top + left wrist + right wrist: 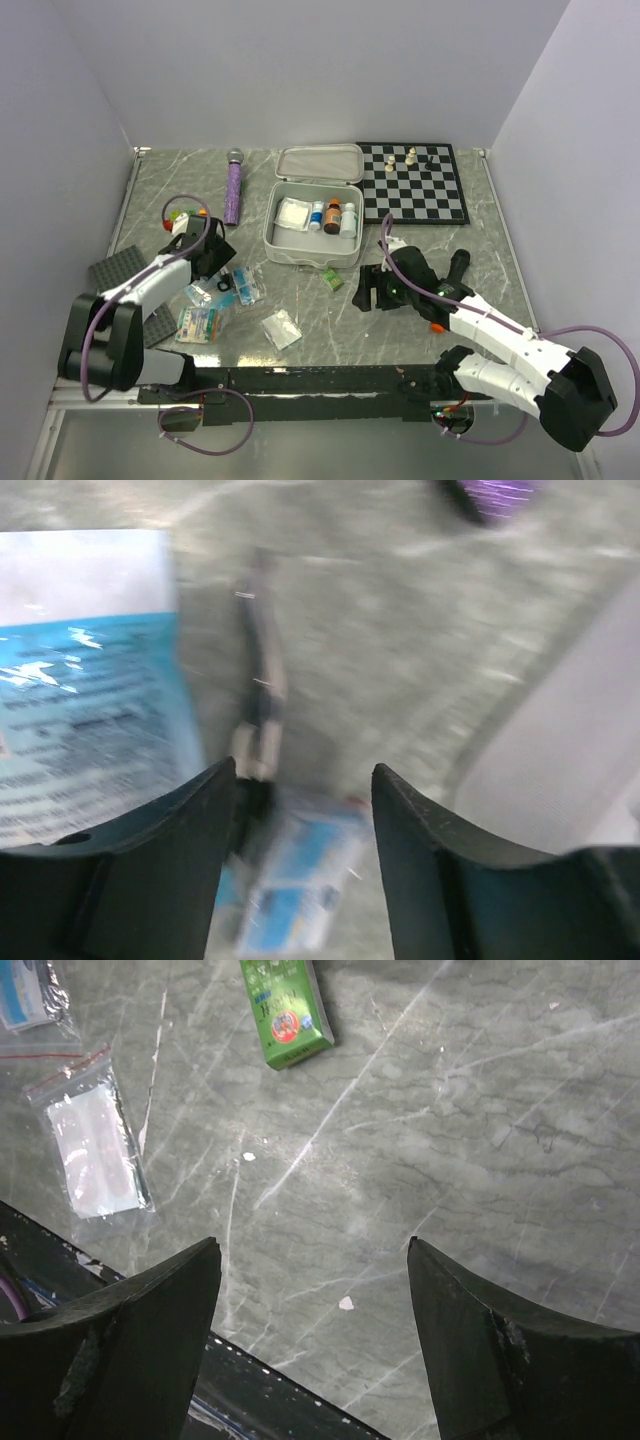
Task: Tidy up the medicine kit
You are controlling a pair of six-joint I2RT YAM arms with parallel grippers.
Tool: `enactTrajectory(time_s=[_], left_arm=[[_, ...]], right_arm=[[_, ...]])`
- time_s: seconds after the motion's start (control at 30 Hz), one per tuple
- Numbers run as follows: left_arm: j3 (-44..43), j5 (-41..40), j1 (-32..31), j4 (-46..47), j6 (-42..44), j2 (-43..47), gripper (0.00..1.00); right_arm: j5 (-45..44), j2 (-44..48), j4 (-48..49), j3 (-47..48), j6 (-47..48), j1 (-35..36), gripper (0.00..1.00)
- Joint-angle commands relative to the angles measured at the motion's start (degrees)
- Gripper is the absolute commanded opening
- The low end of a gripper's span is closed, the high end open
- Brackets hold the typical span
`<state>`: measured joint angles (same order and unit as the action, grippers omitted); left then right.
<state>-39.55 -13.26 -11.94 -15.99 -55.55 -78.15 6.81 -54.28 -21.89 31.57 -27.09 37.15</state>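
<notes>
The grey table (470,250) carries the medicine kit (300,247) at its middle back. The kit is open, its lid folded away from the arms, with small bottles and a white pad already in the tray. The loose supplies lie on the near side of it, so every coming move runs from the near table back towards the kit. The left claw (225,272) hangs over the cluster of packets to the kit's near left, which puts the kit beyond it and to its right. The right claw (365,290) sits lower right of the kit, over bare stone, so the kit lies beyond it and to its left. In the blurred left wrist view the left claw (302,770) has its fingers parted with nothing between them. A blue packet (295,880) lies on the table straight under the gap, its long side running roughly along the line of reach, so this arm is plainly the nearer one for it. The right claw (312,1250) stands wide and empty. A clear bag (95,1145) lies off to its left, and a green box (285,1010) lies ahead and slightly left, its long side pointing away from the fingers; judging by that, little or no turn of the wrist would likely be needed to grip the box across its narrow sides.
</notes>
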Motion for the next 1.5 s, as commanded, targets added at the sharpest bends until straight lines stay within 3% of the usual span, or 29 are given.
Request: enactTrajectory(time_s=[0.0,0.23,0.53,0.8,0.93,1.13,1.3,1.47], left_arm=[[0.7,4.7,-4.6,1.1,1.1,7.3,0.63],[6.1,1.3,-15.9,-2.6,-2.8,11.6,0.64],[9.6,-0.3,-20.4,-9.8,-6.8,24.3,0.66],[10.2,-6.0,-19.8,-20.3,-14.1,35.6,0.68],[9.4,-11.2,-15.9,-25.4,-17.2,34.6,0.77],[7.7,-5.1,2.4,-19.4,-11.8,26.8,0.78],[5.5,-4.9,8.3,-13.9,-9.5,18.3,0.77],[4.0,-5.4,9.8,-11.4,-8.3,11.1,0.72]], right_arm=[[0.2,-1.1,0.1,3.1,1.2,0.4,0.82],[1.6,-2.8,0.2,4.3,0.9,0.5,0.82],[3.7,-3.5,1.1,4.6,1.6,1.9,0.81],[0.3,-5.3,4.3,3.1,0.5,6.6,0.81],[-0.6,-4.5,5.4,1.6,-0.9,8.4,0.81],[-0.9,-0.9,5.4,-0.7,-1.5,8.6,0.81],[-1.3,1.8,5.0,-2.0,-1.5,8.6,0.82],[-1.6,4.0,3.5,-2.6,-1.5,8.6,0.83]])
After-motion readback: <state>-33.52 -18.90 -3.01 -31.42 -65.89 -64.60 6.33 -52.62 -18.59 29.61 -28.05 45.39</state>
